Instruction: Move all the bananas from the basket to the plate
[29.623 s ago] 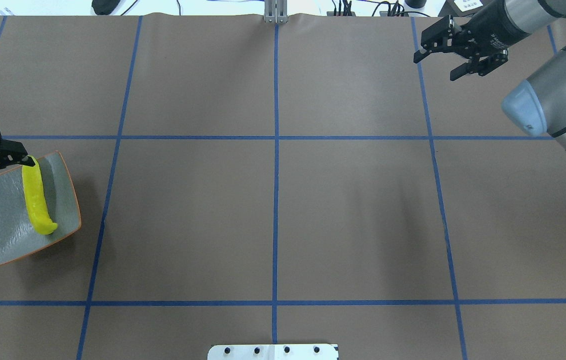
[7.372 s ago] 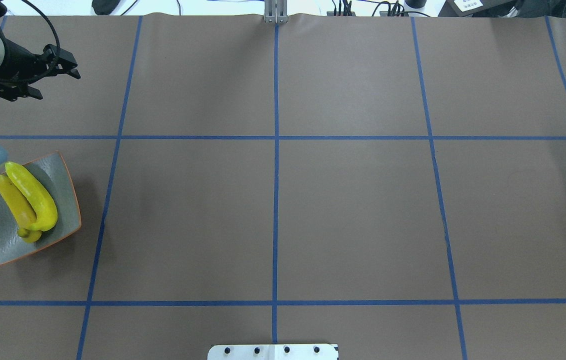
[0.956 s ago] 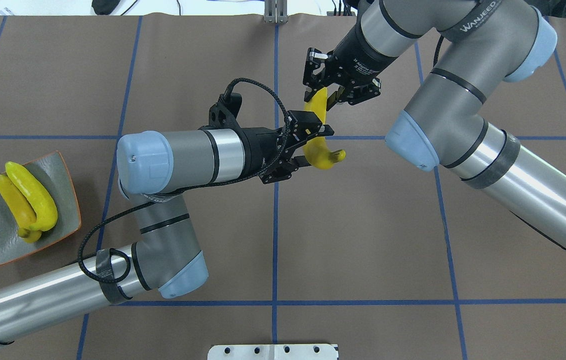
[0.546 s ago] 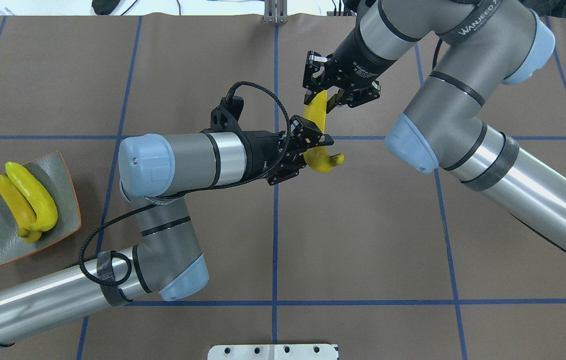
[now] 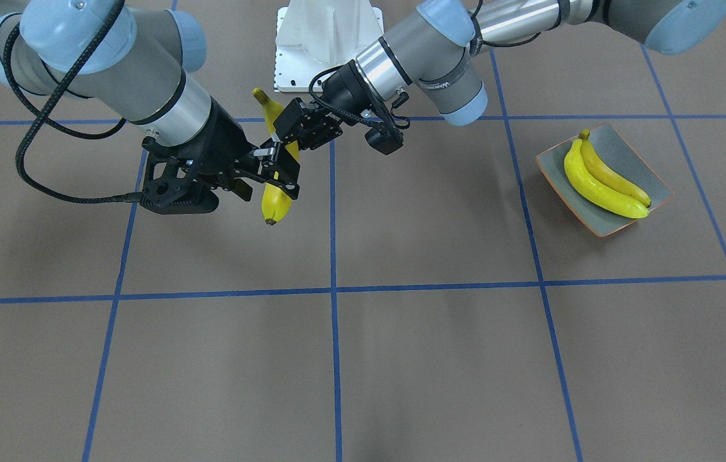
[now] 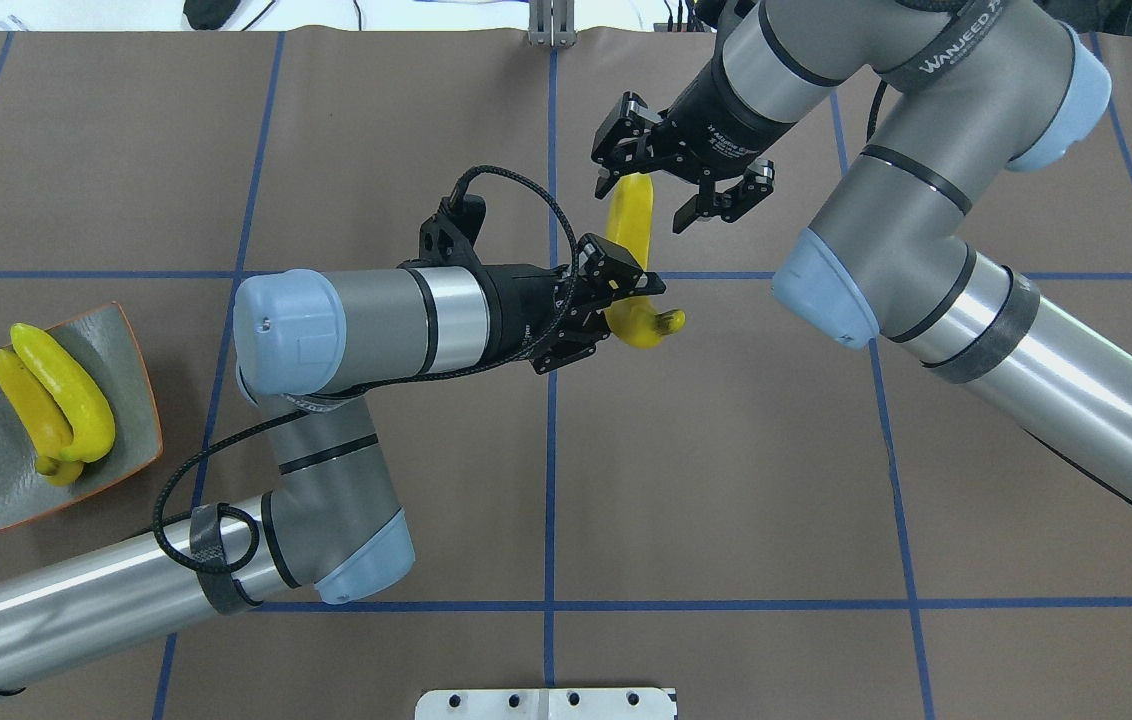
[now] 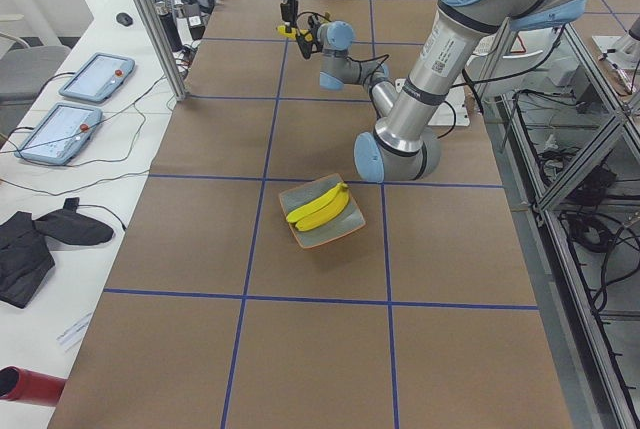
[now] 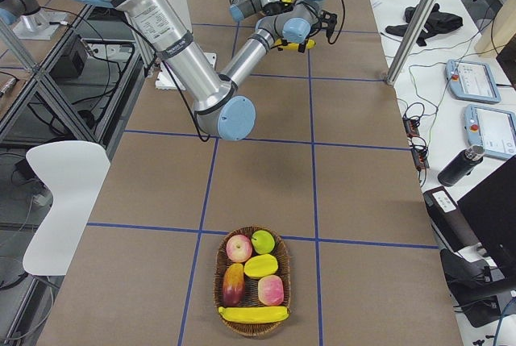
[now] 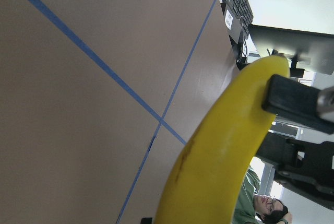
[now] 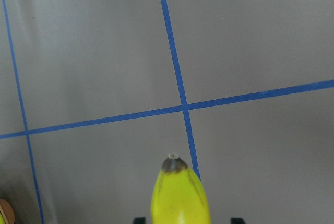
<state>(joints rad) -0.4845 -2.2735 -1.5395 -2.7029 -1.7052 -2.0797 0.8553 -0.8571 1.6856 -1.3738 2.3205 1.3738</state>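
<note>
One banana (image 6: 630, 230) midair, frame ctr: left gripper (image 6: 619, 315) clamps it; right gripper (image 6: 646, 203) spread open at upper end.

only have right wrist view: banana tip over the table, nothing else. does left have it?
Observer: Yes. The left gripper is shut on the banana, which is held off the table.
Operator: right jaws?
Observer: The right gripper is open, straddling the banana's far end.
Operator: any left in the basket?
Observer: A single banana lies in the basket, next to other fruit.
</note>
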